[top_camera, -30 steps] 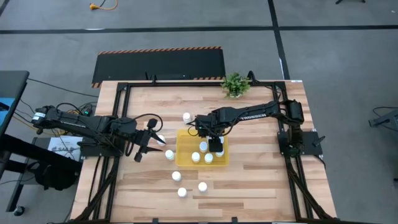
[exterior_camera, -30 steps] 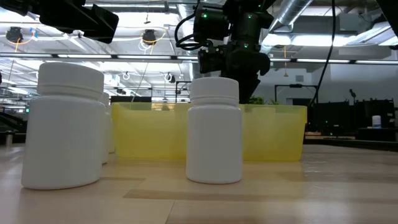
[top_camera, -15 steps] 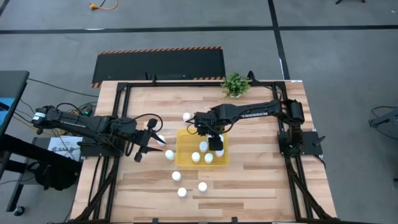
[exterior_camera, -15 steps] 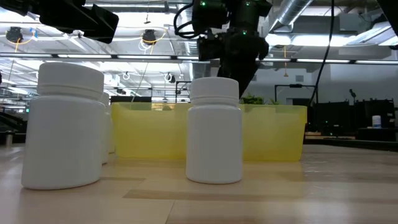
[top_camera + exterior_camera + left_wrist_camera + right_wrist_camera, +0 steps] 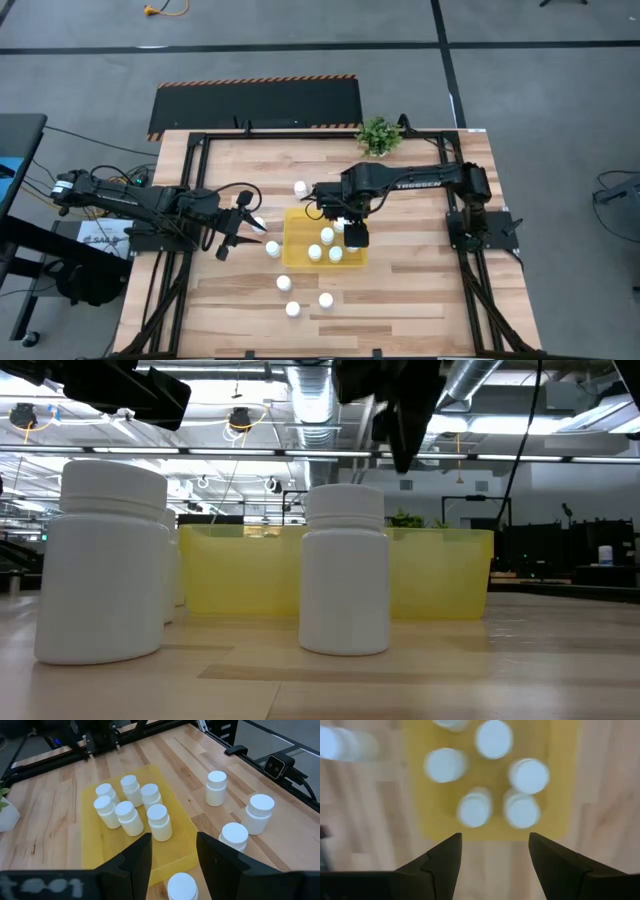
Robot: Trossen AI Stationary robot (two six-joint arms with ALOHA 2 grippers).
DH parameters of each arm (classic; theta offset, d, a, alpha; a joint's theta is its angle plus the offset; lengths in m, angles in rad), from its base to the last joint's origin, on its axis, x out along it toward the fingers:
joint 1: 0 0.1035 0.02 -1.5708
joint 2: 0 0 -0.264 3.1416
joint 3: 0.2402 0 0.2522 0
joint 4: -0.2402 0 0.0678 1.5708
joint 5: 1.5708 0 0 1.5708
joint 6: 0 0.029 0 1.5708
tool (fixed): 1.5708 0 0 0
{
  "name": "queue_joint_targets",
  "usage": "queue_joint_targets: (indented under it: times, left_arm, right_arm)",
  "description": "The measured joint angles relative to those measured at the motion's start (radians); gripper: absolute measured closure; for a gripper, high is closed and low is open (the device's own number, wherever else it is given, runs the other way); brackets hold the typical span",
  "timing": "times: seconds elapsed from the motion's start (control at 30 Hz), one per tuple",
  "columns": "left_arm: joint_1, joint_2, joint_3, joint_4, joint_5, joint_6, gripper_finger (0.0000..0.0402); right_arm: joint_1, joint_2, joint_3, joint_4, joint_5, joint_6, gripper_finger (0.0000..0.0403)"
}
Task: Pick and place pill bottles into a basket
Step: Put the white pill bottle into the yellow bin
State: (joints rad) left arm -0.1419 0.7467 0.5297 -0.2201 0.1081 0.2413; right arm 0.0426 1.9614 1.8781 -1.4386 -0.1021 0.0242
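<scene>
2 fingers of the right gripper (image 5: 356, 237) stand spread with nothing between them, hanging above the yellow basket (image 5: 296, 250) at its side nearest the right arm's base. Directly under and just ahead of it, 6 pill bottles (image 5: 475, 809) stand upright in the basket, clustered close together. Farther out, beyond the basket's far edge, the left gripper (image 5: 240, 226) waits with its fingers partly open, 1 bottle (image 5: 272, 247) just beside it. 4 more bottles stand on the wooden table (image 5: 420, 290) around the basket, and a small potted plant (image 5: 378, 136) sits well apart.
</scene>
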Motion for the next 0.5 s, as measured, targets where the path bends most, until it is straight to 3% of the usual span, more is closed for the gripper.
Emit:
queue_joint_targets:
  times: [0.13,0.3,0.5]
  left_arm:
    - [0.0,0.0,0.0,-0.015,0.0,0.0,0.0257]
    - [0.0,0.0,0.0,-0.038,0.0,-0.001,0.0257]
    - [0.0,0.0,0.0,-0.045,0.0,-0.001,0.0257]
  right_arm:
    - [0.063,0.0,0.058,-0.023,-0.058,0.109,0.0184]
    - [0.183,0.0,0.079,0.009,-0.057,0.16,0.0184]
    - [0.306,0.007,0.079,0.199,-0.028,0.16,0.0192]
